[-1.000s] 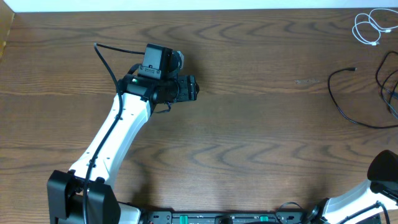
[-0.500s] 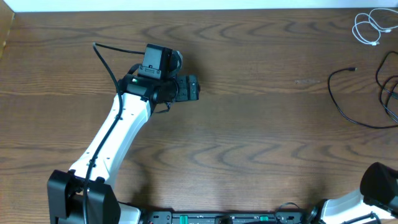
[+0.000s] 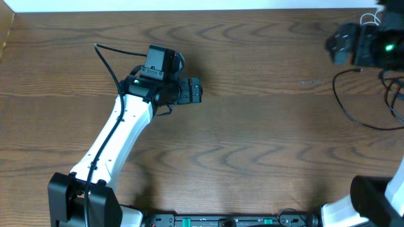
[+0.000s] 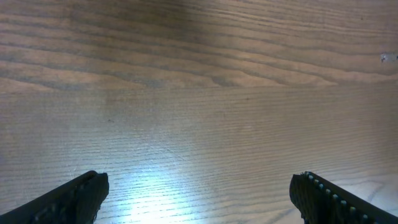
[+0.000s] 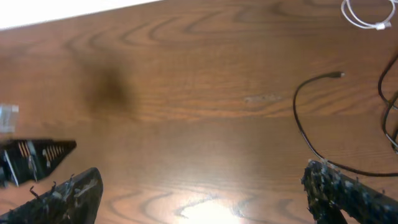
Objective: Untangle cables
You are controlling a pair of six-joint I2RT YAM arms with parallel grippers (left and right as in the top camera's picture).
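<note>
The white cable (image 5: 364, 25) and black cable (image 5: 296, 115) lay apart at the counter's (image 3: 252, 145) far right, so the right tool (image 5: 202, 174) hung above them, jaws apart, probably to check, while the left tool (image 3: 198, 90), also apart, held nothing.

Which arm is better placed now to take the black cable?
The right. The right gripper, open, is close to the black cable and the white cable. The left gripper, also open, is far from both, over bare table.
</note>
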